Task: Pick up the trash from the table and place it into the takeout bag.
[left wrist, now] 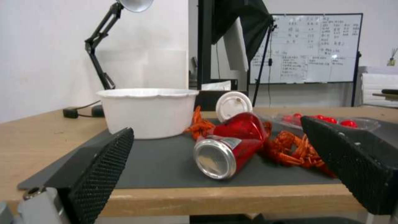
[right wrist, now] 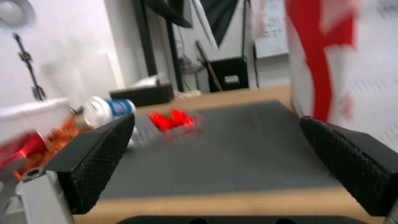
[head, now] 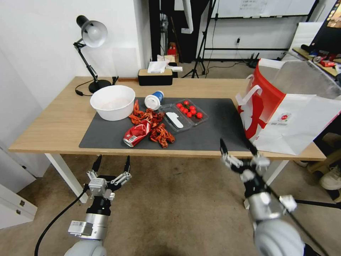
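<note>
Item: can (head: 136, 133), crushed, on mat near table's (head: 46, 131) front edge, long axis pointing near-left. My left gripper (head: 111, 166) nearer, jaws released, above table height. Right gripper (head: 237, 148) released, empty, near bag (head: 284, 110)

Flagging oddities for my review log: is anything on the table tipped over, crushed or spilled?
Yes. The red soda can lies dented on its side on the grey mat, amid scattered red food scraps. The blue-and-white paper cup is tipped over beside the white bowl. The takeout bag leans. Both pincers, left and right, hang open above table height.
</note>
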Tool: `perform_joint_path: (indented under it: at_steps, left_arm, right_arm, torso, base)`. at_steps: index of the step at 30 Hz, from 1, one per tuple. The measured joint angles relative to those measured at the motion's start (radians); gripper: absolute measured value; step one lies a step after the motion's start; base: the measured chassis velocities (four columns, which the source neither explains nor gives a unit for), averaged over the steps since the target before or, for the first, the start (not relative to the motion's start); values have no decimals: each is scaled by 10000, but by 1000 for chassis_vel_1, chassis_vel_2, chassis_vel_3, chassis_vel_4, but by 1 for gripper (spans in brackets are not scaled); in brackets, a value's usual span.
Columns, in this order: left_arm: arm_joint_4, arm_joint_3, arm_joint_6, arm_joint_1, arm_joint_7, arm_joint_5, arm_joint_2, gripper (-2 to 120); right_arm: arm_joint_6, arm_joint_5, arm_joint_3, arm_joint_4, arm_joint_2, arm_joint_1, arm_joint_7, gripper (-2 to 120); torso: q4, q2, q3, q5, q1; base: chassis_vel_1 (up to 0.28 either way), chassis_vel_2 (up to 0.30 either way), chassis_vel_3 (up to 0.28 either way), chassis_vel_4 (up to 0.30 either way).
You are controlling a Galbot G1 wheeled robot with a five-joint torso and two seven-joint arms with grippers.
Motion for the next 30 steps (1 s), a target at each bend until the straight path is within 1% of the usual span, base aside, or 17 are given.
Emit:
perform_joint_path:
  at_steps: [1,6,8,13,17,18,19,21,22,24,25,26,27,28,29,30]
  left_arm:
    - [2,0,-4,3,4,2,0,100]
    - [19,1,-6,5,23,6,4,100]
    - [83,-1,-35,5,35,19,3,100]
    - [122,-2,-65,14,64,51,-8,100]
    - [122,-14,-64,14,66,60,0,100]
    - [114,-22,-4,-45,68,76,145,100]
    - [114,-22,-4,-45,68,76,145,100]
    - [-74,-132,349,-360,54,-17,711,100]
    - [-74,-132,349,-360,54,-17,711,100]
    - [-316,-269,870,-688,-28,-322,1312,100]
    - [-316,-269,870,-688,-28,-322,1312,100]
    - [-394,-317,1249,-932,-62,-472,1797,100]
    - [-424,-323,1460,-1051,-71,-527,2102,100]
    - [-424,-323,1460,-1051,-71,-527,2102,100]
    - [-432,-319,1835,-1276,-65,-597,2901,100]
    - [-427,-359,1966,-1341,-23,-689,3414,100]
  right_arm:
    - [221,-36,33,-204,59,-109,-26,100]
    - [297,-132,67,-567,155,-288,7,100]
    - [299,-278,72,-737,202,-356,224,100]
    - [298,-326,59,-859,203,-350,479,100]
    - [287,-309,59,-872,185,-344,492,100]
    - [274,-292,50,-879,164,-334,495,100]
    - [274,-292,50,-879,164,-334,495,100]
    - [228,-285,18,-876,137,-283,502,100]
    - [228,-285,18,-876,137,-283,502,100]
    - [158,-285,-14,-814,108,-229,521,100]
    - [158,-285,-14,-814,108,-229,521,100]
    - [95,-285,-28,-763,64,-179,551,100]
    - [54,-284,-41,-741,19,-144,560,100]
    - [54,-284,-41,-741,19,-144,560,100]
    - [-43,-281,-121,-724,-103,17,602,100]
    - [-149,-271,-217,-739,-197,199,627,100]
  torso:
    - [2,0,0,-1,1]
    - [2,-1,1,1,1]
    - [2,-1,1,-1,1]
    - [2,-2,1,0,2]
    - [3,-2,1,-1,2]
    - [3,-2,1,-1,2]
    - [3,-2,1,-1,2]
    - [2,-2,2,-2,2]
    - [2,-2,2,-2,2]
    - [2,-2,1,0,3]
    - [2,-2,1,0,3]
    - [2,-2,1,-2,3]
    - [1,-2,2,-3,3]
    - [1,-2,2,-3,3]
    - [-1,-2,1,-7,3]
    - [-2,-2,2,-3,2]
  base:
    - [0,0,0,0]
    - [0,0,0,0]
    - [0,0,0,0]
    - [0,0,0,0]
    - [0,0,0,0]
    - [0,0,0,0]
    - [0,0,0,0]
    - [0,0,0,0]
    - [0,0,0,0]
    - [0,0,0,0]
    - [0,0,0,0]
    - [0,0,0,0]
    - [0,0,0,0]
    - [0,0,0,0]
    - [0,0,0,0]
    - [0,0,0,0]
